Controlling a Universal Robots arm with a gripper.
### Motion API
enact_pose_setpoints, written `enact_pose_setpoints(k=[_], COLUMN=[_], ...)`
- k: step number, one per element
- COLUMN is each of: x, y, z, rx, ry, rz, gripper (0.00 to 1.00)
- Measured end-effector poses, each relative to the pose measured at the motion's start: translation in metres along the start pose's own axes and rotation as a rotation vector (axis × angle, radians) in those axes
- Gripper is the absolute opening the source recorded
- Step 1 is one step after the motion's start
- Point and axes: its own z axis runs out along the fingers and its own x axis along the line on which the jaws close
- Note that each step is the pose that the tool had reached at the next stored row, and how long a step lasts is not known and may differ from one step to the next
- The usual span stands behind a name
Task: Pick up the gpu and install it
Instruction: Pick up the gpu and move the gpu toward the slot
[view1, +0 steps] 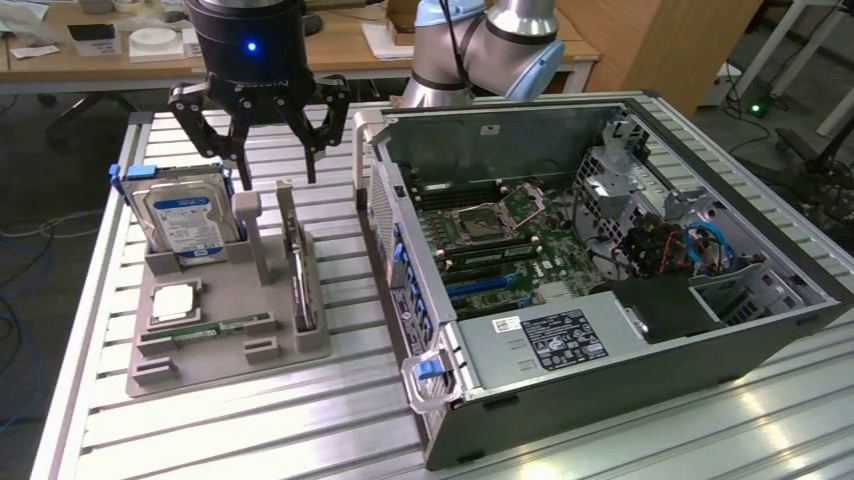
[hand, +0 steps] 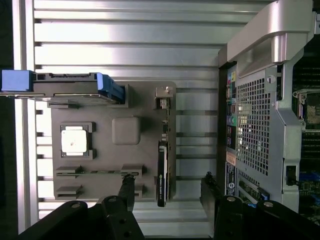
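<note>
Exterior view: the claw is seen hung in the air at twelve o'clock of the grey holder tray, above its far end. Its dark fingers are spread wide: released, nothing gripped, nothing touched. The gpu is found in the tray, stood on its long edge in a slot along the tray's three o'clock side. Its silver-grey bracket end is pointed toward twelve o'clock, just below the gap between the fingers. At the tray's ten o'clock a hard drive with a blue-and-white label is propped upright. A square processor chip is laid flat near the middle, and a narrow green memory stick is set just at the chip's five o'clock. At three o'clock of the tray the open computer case is laid on its side on the slatted table, with the motherboard exposed. In the wrist view the gpu is looked down on edge-on and is lined up with the space between the claw's two fingers, with a gap kept on either side and no contact made. The tray, hard drive, chip and computer case are caught there too.
</note>
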Motion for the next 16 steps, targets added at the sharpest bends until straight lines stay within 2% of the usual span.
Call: enact_pose_setpoints(k=[12, 16], x=[0.0000, 0.0002], y=[-0.0001, -0.0005], z=[0.0004, 0.0070], rx=[-0.0001, -0.0006], ry=[-0.0001, -0.0001], rz=[0.000, 0.000], gripper=[0.65, 0.65])
